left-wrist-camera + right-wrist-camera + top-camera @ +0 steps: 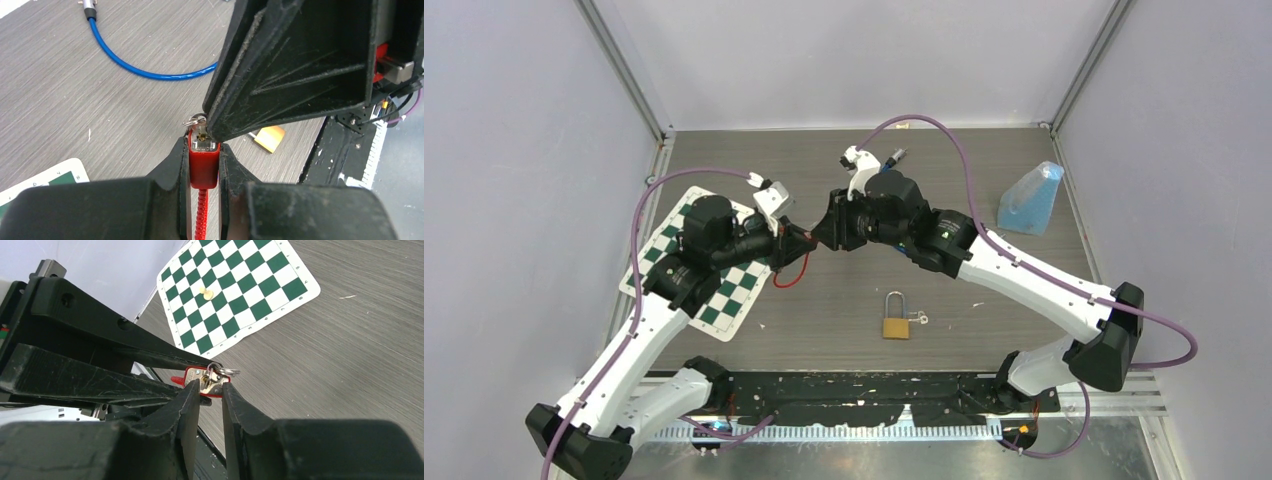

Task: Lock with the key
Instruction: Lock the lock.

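The grey tabletop (pixel 824 310) carries a green-and-white chessboard mat (pixel 729 292) at the left, a blue pouch (pixel 1030 200) at the far right and a brass padlock (pixel 896 326) near the front. Beside the mat, the left end effector (pixel 204 150) is clamped on the red lock (pixel 203 167), keyhole end outward. The right end effector (pixel 211 387) meets it head-on, fingers narrowly apart on either side of the key (pixel 206 382) sitting in the lock. Whether they pinch it, I cannot tell.
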Motion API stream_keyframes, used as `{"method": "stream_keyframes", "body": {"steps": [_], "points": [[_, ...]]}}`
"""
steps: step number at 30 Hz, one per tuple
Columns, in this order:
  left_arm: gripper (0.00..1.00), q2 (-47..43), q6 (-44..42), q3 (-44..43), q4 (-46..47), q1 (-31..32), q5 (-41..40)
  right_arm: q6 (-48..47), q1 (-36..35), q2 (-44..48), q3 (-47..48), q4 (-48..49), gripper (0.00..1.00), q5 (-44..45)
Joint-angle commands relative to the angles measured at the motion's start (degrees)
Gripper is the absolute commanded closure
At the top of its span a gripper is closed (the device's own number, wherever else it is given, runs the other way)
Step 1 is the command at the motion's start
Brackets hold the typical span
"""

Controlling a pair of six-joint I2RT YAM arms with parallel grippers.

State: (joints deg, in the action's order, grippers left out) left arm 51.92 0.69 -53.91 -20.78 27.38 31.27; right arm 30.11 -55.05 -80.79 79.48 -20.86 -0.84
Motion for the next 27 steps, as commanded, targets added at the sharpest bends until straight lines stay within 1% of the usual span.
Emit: {"method": "stream_keyframes", "body": {"steps": [1,5,8,10,12,13,15,18,22,24,27], "points": [[1.00,-2.2,-2.7,-1.9,1.6,0.3,5.3,-0.5,-0.3,-0.3,3.2,3.2,0.70,-1.4],[1.00,-2.4,-3.1,-1.6,1.4,0.3,5.6,-0.3,-0.3,0.0,2.7,4.3,0.70,-1.9],[1.00,-2.6,-3.0,-1.6,1.5,0.3,5.6,-0.3,-0.3,-0.2,2.6,4.5,0.74,-3.1],[1.00,-2.8,-3.1,-1.7,1.5,0.3,5.5,-0.3,-0.3,-0.3,2.5,4.7,0.79,-3.9],[1.00,-3.0,-3.1,-1.6,1.4,0.3,5.5,-0.4,-0.3,-0.1,2.1,5.1,0.87,-4.4],[1.00,-2.9,-3.1,-1.6,1.5,0.3,5.5,-0.6,-0.3,0.0,1.6,5.4,0.92,-4.6],[1.00,-3.1,-3.4,-1.7,1.2,0.3,5.6,-1.5,-0.3,0.5,0.8,6.0,0.94,-5.0],[1.00,-3.0,-3.5,-2.3,0.6,0.3,6.3,-3.1,-0.2,2.2,-1.7,8.7,0.95,-7.3],[1.00,-2.8,-3.9,-4.0,-1.0,0.3,10.0,-6.6,0.2,5.8,-7.6,17.3,0.95,-11.7],[1.00,-2.6,-3.9,-4.2,-1.5,0.3,12.1,-8.8,0.3,7.6,-11.1,19.8,0.95,-13.0],[1.00,-2.4,-4.0,-4.6,-2.6,0.3,15.2,-12.5,0.8,9.9,-14.3,26.1,0.95,-16.0]]}}
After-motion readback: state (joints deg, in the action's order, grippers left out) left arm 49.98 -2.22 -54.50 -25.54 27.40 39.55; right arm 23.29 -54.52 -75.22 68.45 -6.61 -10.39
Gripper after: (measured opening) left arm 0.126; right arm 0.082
